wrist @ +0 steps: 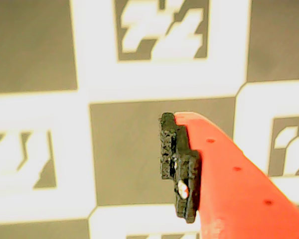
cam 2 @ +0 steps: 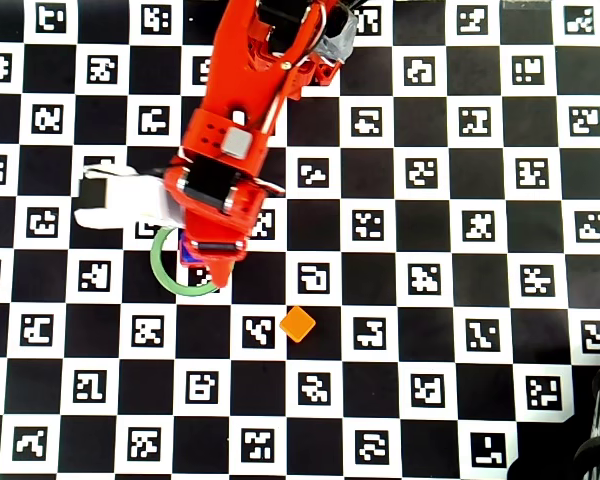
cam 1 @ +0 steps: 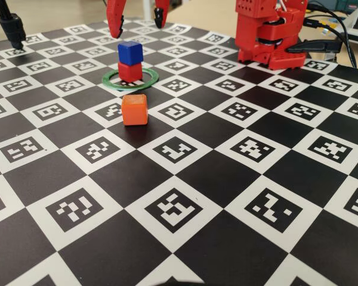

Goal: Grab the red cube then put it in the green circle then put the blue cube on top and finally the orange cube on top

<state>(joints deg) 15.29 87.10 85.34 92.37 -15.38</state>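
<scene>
The red two-finger pincer [cam 1: 139, 27] hangs open and empty above the stack, its two tips spread to either side of the small matte deep-blue cube [cam 1: 130, 52] and clear of it. In the wrist view only one red finger with its black pad [wrist: 178, 167] shows, over bare checkered surface, so nothing is held there.

The risk from here, as I judge it, lies in the stack itself. The blue cube sits on the small matte red cube [cam 1: 130, 71], which stands inside the thin flat green ring [cam 1: 130, 79]. The small bright orange cube [cam 1: 134, 109] rests on the marker-printed checkerboard surface [cam 1: 238, 179] just in front of the ring, close to the tower. A pincer coming down for it could clip the blue cube with a finger and topple both. The orange cube also lies turned at an angle in the overhead view [cam 2: 298, 323], so misaligned fingers could push it away or pinch it on its corners.

The arm reaches out from its red base [cam 1: 269, 36] at the back of the surface; in the overhead view its gripper hides part of the ring and stack.
</scene>
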